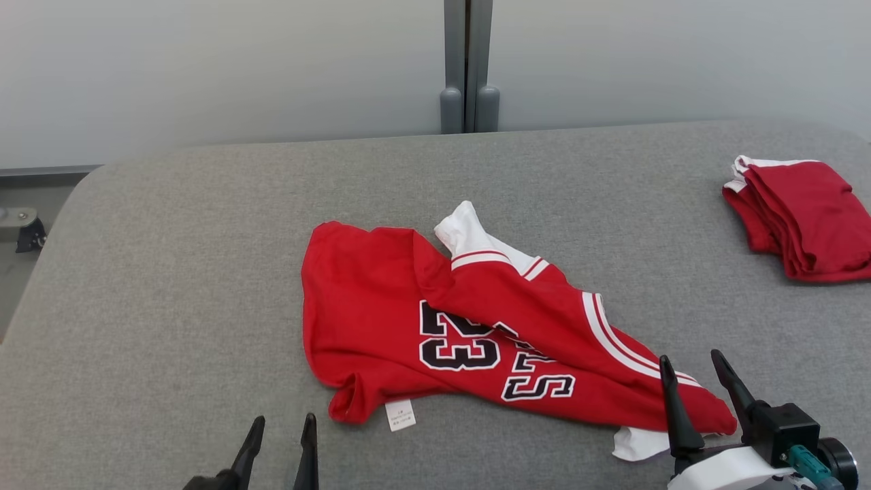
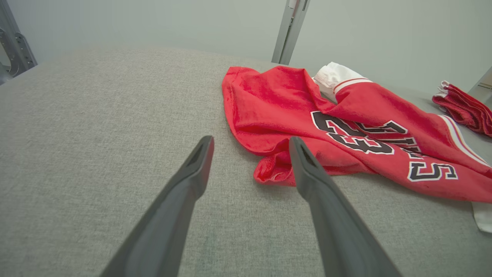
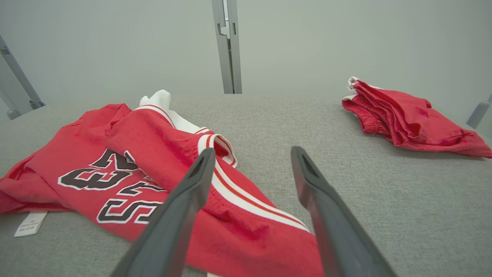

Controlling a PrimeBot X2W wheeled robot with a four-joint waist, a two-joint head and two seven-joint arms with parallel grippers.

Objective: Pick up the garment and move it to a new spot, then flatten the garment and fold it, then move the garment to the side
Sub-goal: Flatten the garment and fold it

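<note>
Left of the red jersey [image 1: 381, 306], just off its near hem, the left gripper [image 1: 284, 418] hovers low over the grey table [image 1: 170, 272] with its fingers spread and nothing between them. It looks lined up on the rolled corner of cloth there, probably because that bunched edge gives an easy bite. The jersey itself lies crumpled in the middle of the table, untouched. One side is flopped over the number print, a white sleeve [image 1: 466, 228] sticks out at its far edge, and a label [image 1: 400, 415] shows at its near hem, so the first lift seems not yet begun. At the jersey's near right corner the right gripper [image 1: 691, 357] hangs above the striped trim, fingers likewise spread and empty, likely so both arms can raise the cloth together. Well right of the jersey sits a folded red pile [image 1: 803, 218], apparently finished pieces put aside.
</note>
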